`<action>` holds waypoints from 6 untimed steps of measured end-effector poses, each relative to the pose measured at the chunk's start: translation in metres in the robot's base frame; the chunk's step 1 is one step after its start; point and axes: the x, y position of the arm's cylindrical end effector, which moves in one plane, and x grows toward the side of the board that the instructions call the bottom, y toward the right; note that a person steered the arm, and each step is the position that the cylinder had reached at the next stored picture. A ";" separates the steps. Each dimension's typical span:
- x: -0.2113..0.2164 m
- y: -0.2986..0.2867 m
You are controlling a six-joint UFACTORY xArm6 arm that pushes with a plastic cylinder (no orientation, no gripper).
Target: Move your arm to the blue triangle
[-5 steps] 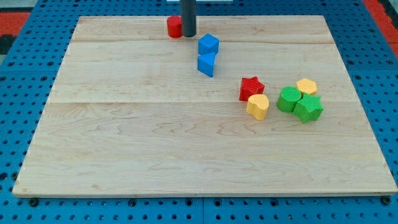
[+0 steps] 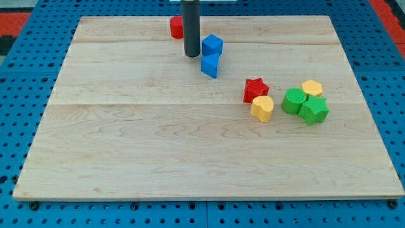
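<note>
Blue triangle (image 2: 210, 65) sits just right of my tip (image 2: 191, 56) (slightly lower in the view). Blue cube (image 2: 212, 45) lies right too. No jaws here, only a rod.

My rod comes down from the view's top edge, straight and near vertical, dark grey, upper end cut off by the frame. My tip (image 2: 192, 55) sits on the board in the upper middle of the view, slightly left of centre. No more of the arm shows.
</note>
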 end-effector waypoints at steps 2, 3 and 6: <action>0.018 0.000; 0.018 -0.001; 0.091 0.001</action>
